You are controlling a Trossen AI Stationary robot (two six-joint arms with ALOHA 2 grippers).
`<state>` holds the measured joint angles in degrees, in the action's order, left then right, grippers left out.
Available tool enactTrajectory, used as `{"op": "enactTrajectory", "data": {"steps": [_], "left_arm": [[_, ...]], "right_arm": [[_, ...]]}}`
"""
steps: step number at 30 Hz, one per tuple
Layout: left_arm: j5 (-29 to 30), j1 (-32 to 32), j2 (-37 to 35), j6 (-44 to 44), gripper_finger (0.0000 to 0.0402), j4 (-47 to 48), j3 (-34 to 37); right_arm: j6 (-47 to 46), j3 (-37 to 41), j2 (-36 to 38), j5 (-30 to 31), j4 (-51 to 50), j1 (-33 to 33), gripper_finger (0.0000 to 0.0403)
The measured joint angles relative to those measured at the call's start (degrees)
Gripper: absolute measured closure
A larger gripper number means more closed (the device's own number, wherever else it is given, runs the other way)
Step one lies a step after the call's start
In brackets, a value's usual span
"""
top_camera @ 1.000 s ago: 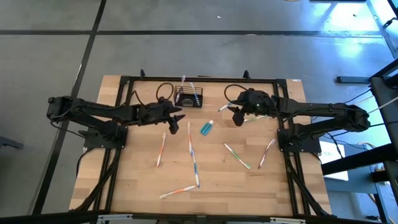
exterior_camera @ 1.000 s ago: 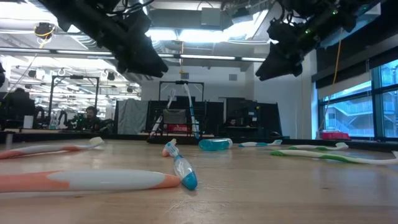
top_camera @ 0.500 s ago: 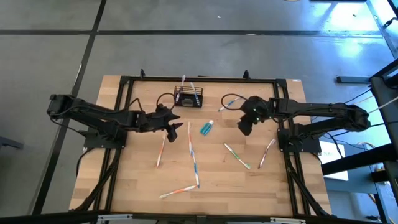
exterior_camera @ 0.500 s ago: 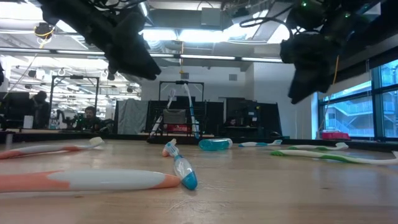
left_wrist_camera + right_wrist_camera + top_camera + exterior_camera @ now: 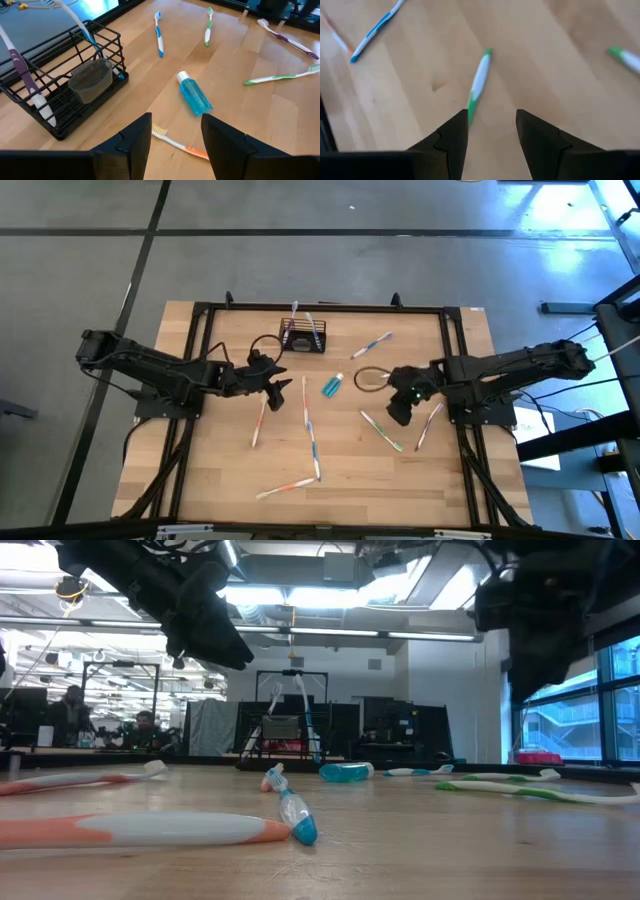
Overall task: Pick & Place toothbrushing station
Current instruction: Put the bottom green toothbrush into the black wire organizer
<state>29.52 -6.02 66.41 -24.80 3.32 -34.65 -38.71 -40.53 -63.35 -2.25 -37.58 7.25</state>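
Right tool: released, has swung from upper centre down over a green toothbrush.
Left tool: released, empty, below the toothbrushing station.
Meaning: a toothbrush pick looks next.

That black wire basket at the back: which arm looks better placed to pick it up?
Probably the left. Its gripper hovers open just in front of the basket, while the right gripper hangs farther off, over a green toothbrush.

You've got a grey concrete floor with dark seams around the table. Ceiling strip lights are on. A big window sits at the room's right.
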Motion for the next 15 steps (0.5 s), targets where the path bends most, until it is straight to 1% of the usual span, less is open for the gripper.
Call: {"op": "enactTrajectory", "data": {"steps": [10, 15], "left_arm": [[1.16, 0.00, 0.00, 0.00, 0.0233, -0.03, 0.00], [1.18, 0.00, 0.00, -0.01, 0.0233, -0.07, 0.00]], "right_arm": [[-9.45, 0.01, -0.76, 7.21, 0.52, 13.17, 0.0235], [-12.13, 0.02, -2.54, 7.86, 2.06, 18.23, 0.0235]]}}
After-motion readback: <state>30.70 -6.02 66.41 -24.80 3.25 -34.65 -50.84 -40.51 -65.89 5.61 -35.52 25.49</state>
